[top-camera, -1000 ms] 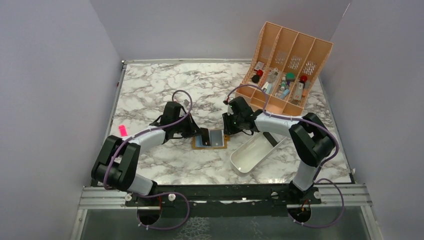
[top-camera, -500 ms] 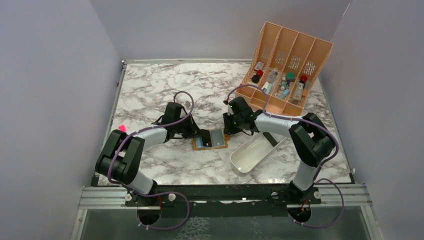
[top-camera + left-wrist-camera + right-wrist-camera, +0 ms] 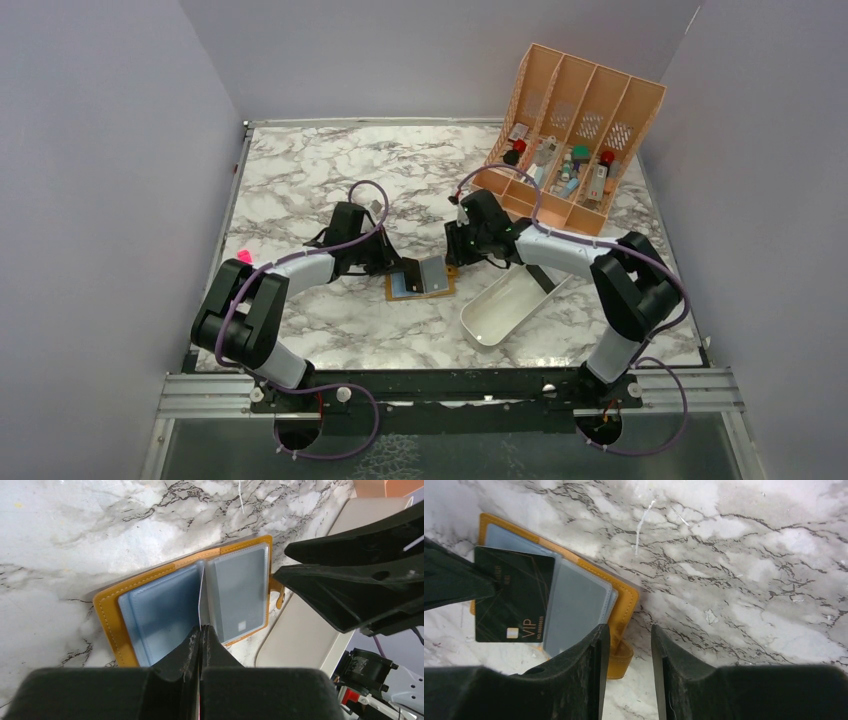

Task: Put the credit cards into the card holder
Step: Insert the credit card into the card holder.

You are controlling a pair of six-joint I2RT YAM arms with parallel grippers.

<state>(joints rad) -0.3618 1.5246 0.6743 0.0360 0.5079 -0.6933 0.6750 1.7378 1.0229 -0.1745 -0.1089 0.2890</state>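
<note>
Top external view has both arms stretched low toward the bench's middle, where the card holder [image 3: 425, 284] lies open: the left gripper [image 3: 201, 629] is pinched on a dark credit card [image 3: 514, 600] held on edge over its fold, while the right gripper [image 3: 626, 632], fingers apart, hovers by its right edge.

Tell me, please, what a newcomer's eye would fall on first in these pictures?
Probably the mustard card holder, lying open at the middle of the table between both arms. The left gripper pinches a dark VIP card above its pockets, while the right gripper hangs open by its strap side. The peach organiser stands at the far right.
</note>
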